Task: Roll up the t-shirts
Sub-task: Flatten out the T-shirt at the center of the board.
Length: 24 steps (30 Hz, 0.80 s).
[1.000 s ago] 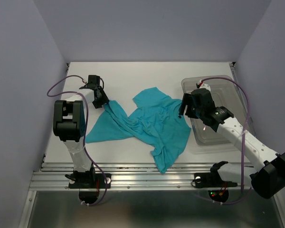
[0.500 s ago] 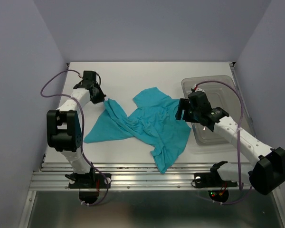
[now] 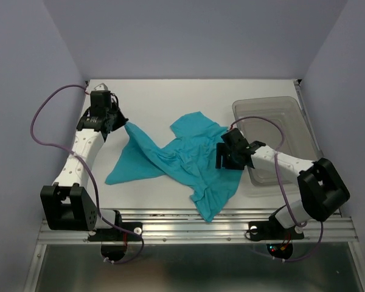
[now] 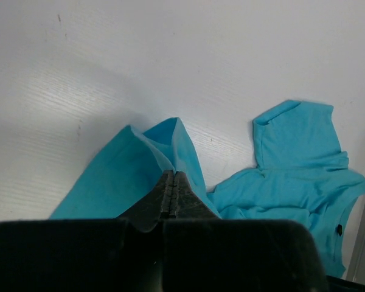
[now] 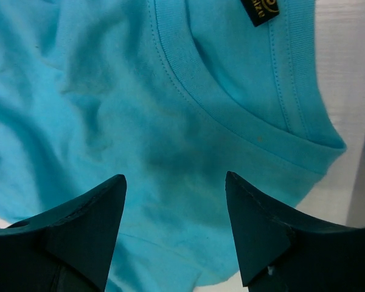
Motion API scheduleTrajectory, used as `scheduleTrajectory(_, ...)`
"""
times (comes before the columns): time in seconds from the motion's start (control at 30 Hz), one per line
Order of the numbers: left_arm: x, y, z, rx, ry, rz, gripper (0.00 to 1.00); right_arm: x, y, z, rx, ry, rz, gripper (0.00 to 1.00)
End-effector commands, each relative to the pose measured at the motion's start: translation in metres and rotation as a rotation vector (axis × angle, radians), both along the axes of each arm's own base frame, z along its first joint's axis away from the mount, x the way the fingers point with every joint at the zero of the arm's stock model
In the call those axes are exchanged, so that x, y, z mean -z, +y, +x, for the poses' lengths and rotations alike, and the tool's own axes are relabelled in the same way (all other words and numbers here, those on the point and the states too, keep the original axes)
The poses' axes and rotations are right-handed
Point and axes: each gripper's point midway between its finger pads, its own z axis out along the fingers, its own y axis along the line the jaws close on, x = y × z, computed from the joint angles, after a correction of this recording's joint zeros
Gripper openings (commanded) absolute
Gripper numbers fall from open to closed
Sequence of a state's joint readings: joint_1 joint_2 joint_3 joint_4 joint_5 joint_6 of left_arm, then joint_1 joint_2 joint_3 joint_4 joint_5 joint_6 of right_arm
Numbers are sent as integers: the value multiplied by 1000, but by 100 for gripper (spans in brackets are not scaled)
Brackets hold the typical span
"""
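The teal t-shirt [image 3: 188,161] lies crumpled and spread across the middle of the table. My left gripper [image 3: 120,121] is at its far-left corner, shut on a pinched peak of the fabric; the left wrist view shows the closed tips [image 4: 173,177] with teal cloth [image 4: 134,176] draping off both sides. My right gripper [image 3: 225,159] hovers open over the shirt's right side. In the right wrist view its fingers [image 5: 112,194] stand wide apart just above the cloth [image 5: 109,91], near the ribbed collar [image 5: 231,115] and its black label [image 5: 260,9].
A clear grey-tinted plastic bin [image 3: 292,112] sits at the right of the table, just beyond the right gripper. Bare white tabletop [image 3: 188,97] runs along the back. Metal rails [image 3: 188,228] edge the front.
The left gripper has shut on the shirt's left corner and lifted it up off the table. The right gripper has come off the bin's edge, down and left over the shirt.
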State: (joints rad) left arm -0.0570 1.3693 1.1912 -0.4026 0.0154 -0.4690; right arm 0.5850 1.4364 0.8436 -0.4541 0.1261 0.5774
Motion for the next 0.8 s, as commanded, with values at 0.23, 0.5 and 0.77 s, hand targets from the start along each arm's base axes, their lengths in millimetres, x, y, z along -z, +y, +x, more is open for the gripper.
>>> scheduleTrajectory(0.23,1,12,-3,-36,-7,44,0,34,23,41,25,-14,-50,36)
scheduleTrajectory(0.5,-48,20,63,-43,-93,84,0,36,28,136,14,-133,-222,39)
scheduleTrajectory(0.77,-105,26,91,-59,-170,106,0,-33,65,243,-31,-282,-131,49)
